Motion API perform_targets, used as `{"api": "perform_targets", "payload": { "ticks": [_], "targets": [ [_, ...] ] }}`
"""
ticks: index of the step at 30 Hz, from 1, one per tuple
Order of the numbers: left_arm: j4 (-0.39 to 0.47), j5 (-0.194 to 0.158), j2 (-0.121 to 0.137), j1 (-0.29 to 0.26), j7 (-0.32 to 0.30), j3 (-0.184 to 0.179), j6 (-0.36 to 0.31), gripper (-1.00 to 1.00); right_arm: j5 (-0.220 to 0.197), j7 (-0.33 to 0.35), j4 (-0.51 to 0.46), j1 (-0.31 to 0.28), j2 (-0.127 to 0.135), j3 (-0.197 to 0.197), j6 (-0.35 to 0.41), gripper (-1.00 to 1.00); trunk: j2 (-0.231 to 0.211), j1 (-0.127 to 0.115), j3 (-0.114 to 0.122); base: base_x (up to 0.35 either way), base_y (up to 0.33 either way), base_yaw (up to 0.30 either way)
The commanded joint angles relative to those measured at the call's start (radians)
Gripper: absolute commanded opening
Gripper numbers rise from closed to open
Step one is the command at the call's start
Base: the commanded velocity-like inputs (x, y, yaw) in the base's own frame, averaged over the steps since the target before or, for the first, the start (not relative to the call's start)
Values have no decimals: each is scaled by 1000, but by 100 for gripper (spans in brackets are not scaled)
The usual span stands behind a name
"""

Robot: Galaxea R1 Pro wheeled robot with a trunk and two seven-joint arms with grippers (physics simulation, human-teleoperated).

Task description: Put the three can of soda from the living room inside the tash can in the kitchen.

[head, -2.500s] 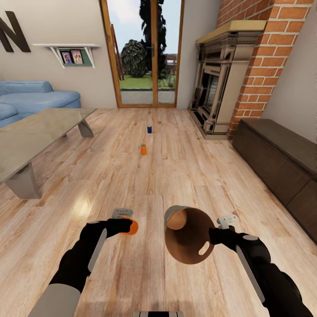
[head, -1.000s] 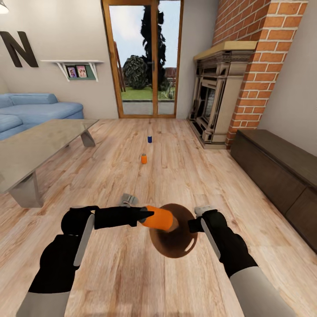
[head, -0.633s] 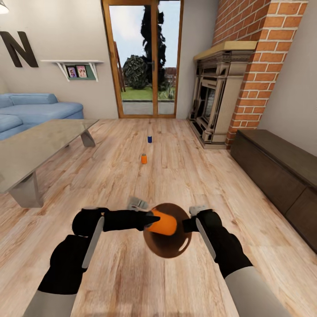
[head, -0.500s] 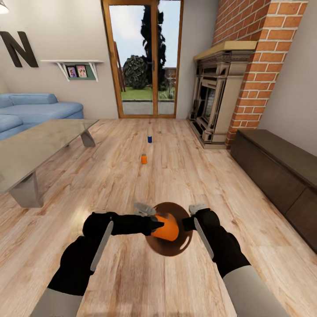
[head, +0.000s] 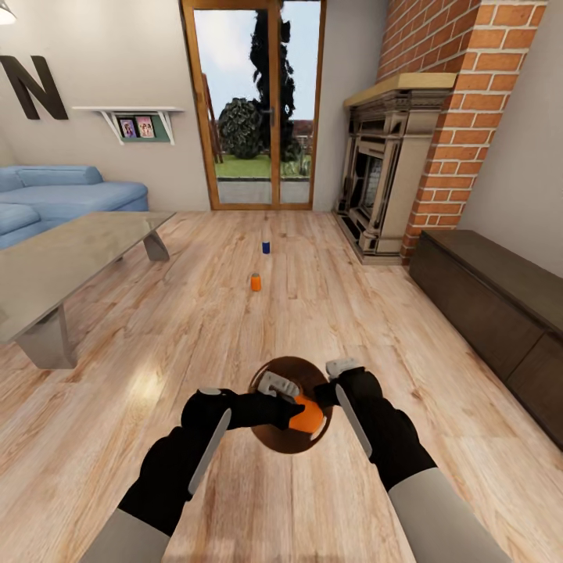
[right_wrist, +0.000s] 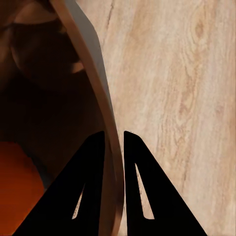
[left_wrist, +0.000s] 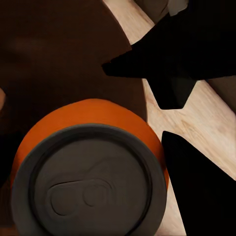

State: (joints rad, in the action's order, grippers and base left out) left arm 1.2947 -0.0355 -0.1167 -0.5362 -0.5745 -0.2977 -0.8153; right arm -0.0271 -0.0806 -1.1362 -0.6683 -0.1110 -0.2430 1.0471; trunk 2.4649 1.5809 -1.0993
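Orange and dark-grey-topped, a soda can (head: 306, 414) sits in the mouth of the trash can (head: 275, 374), pinched by the left gripper (head: 294, 410). The right gripper (head: 327, 395) has its fingers (right_wrist: 91, 182) clamped on either side of the bin's rim. Farther off on the plank floor (head: 195, 313) stand a second orange can (head: 256, 282) and, beyond it, a dark blue can (head: 266, 247). A grey low table (head: 55, 258) stands at the left, a fireplace (head: 383, 188) at the far right.

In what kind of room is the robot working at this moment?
Most likely a living room in a house: a blue sofa beside a grey low table, a brick-and-stone fireplace, and wood-framed glass doors opening onto a garden.
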Motion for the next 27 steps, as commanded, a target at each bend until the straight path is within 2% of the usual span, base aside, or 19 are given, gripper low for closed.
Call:
{"api": "perform_targets", "payload": {
  "ticks": [1,7,11,18,22,27],
  "targets": [
    [-1,1,-2,0,22,-4,14,-100,5,2,0,0,-1,-5,0,-100,0,0,0,0,0,0],
    [-1,5,-4,-1,126,-44,46,-100,6,1,0,-1,-5,-11,0,-100,0,0,0,0,0,0],
    [-3,9,-3,-1,156,-66,66,-100,6,1,0,-1,-5,-11,0,-100,0,0,0,0,0,0],
    [-7,14,0,0,213,-82,79,-100,6,1,0,-1,-5,-12,0,-100,0,0,0,0,0,0],
    [-38,14,1,0,268,-118,84,-100,6,1,0,-1,-6,-12,0,-100,0,0,0,0,0,0],
    [-101,14,-2,-2,301,-130,122,-100,6,1,0,-1,-6,-12,0,-100,0,0,0,0,0,0]
  ]
}}
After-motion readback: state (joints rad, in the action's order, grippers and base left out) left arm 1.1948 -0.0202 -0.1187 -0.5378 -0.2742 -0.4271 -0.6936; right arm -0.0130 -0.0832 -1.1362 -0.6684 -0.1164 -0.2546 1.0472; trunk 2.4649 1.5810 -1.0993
